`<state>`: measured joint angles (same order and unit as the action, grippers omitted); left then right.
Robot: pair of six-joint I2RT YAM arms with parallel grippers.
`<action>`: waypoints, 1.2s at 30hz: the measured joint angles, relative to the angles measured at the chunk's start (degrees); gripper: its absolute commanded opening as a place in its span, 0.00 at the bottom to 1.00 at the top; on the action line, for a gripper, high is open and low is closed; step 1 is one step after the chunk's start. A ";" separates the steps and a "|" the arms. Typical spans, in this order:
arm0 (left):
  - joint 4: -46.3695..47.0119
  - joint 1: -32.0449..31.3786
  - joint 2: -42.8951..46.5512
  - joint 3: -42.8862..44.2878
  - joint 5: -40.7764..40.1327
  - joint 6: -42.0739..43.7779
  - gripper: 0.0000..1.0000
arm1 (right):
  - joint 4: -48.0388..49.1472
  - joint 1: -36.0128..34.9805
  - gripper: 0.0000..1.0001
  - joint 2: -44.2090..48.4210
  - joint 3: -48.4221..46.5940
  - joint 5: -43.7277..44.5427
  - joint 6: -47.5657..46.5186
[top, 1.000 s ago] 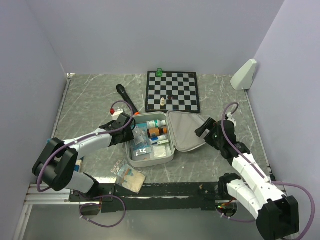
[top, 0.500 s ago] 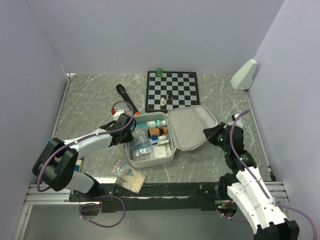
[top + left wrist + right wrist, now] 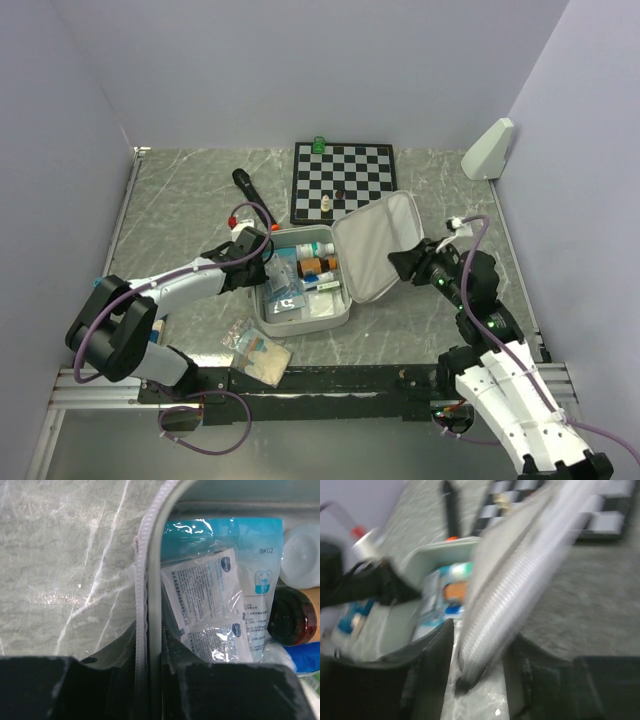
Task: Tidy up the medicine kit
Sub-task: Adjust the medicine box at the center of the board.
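The medicine kit lies open in the middle of the table, its grey tray holding bottles and sachets. My left gripper is shut on the tray's left wall, one finger inside and one outside. Beside it lie a printed sachet, a blue pouch and a brown bottle. My right gripper is opening around the free edge of the lid, which is tilted up over the tray. In the right wrist view the blurred lid rim sits between my fingers.
A chessboard with a few pieces lies behind the kit. A black tool lies to its left. A white wedge stands at the back right. A clear packet lies near the front edge, left of centre.
The lid has gone from lying flat on the table to tilted up towards the tray, carried by my right gripper, which dipped right then rose left. My left gripper has stayed on the tray wall.
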<state>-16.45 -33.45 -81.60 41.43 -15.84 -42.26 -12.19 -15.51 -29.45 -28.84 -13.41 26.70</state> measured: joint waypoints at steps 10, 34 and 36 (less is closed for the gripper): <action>0.79 -0.13 -1.18 0.81 0.13 2.54 0.05 | -4.74 -4.61 0.94 -1.95 -10.12 -2.91 -0.59; 0.57 -1.33 -10.86 11.23 0.46 7.93 0.21 | -16.68 -1.68 0.33 -14.53 -22.58 2.38 0.39; -0.17 -1.64 -11.04 11.93 0.24 7.21 0.39 | -17.00 -1.46 0.42 -14.67 -22.82 3.41 0.28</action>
<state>-16.62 -35.09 -92.64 53.36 -15.59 -35.05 -29.19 -16.97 -44.12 -51.66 -10.00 26.98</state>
